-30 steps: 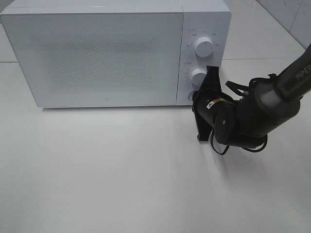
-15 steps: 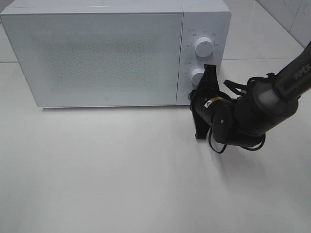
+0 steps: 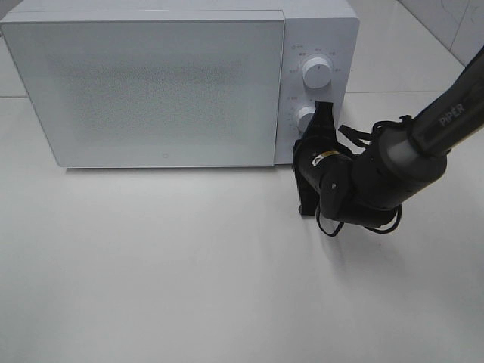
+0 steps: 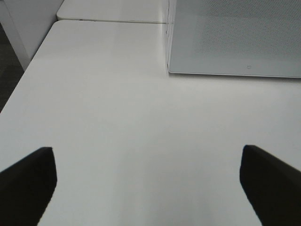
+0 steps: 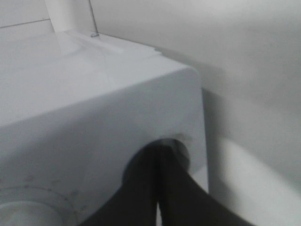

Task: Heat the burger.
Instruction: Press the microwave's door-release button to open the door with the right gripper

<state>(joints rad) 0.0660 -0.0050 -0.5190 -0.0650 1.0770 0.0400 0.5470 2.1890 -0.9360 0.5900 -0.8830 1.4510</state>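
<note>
The burger is out of view; the white microwave (image 3: 151, 91) stands with its door shut. My right gripper (image 3: 300, 149) is shut, with nothing held. In the right wrist view the right gripper (image 5: 161, 153) has its joined fingertips against the round button (image 5: 182, 151) at the bottom corner of the control panel, below the lower knob (image 3: 304, 119). My left gripper (image 4: 148, 165) does not show in the exterior high view. The left wrist view shows it open over bare table, with its two dark fingers (image 4: 28, 183) far apart and nothing between them.
The microwave's upper knob (image 3: 316, 72) sits above the lower one on the panel. White tabletop (image 3: 189, 265) stretches in front of the microwave. In the left wrist view the table's edge (image 4: 28, 66) drops off at the far left, well away from the microwave.
My right arm has shifted slightly left, closer to the microwave's control panel. The left gripper stays open.
</note>
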